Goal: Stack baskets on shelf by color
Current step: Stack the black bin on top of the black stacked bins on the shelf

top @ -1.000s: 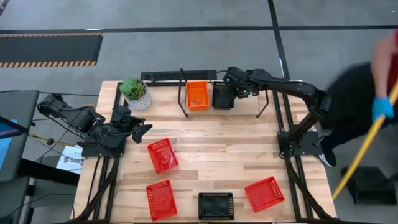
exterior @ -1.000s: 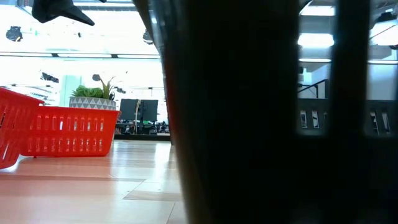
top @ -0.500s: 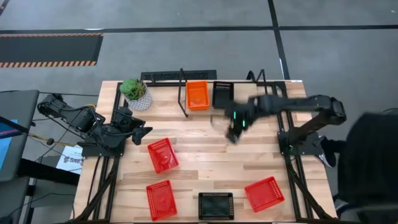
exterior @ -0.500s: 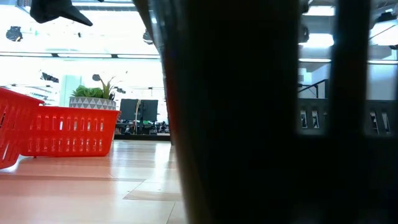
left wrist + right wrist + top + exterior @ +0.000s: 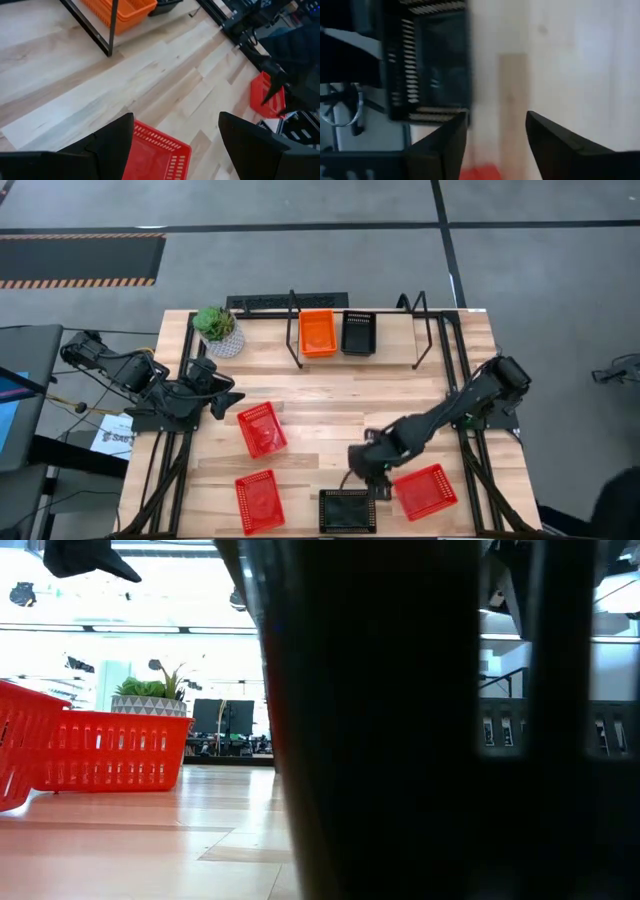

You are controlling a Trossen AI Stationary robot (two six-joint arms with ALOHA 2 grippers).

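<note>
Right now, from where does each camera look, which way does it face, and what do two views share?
High view: above the table, facing straight down; both arms, shelf.
Low view: at tabletop height, facing the room; a dark shape blocks most of it, red baskets beside.
Left wrist view: looks past the open left gripper onto a red basket.
Right wrist view: looks past the open right gripper toward the black basket.
Shared: that black basket also shows from above.

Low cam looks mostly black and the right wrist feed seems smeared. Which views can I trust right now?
Low view: a dark shape close to the lens hides most of it; only two red baskets, the plant and some table top show clearly. Right wrist view: motion-smeared, the black basket streaked. High view: sharp and evenly lit, so trust it. Left wrist view: clear too.
</note>
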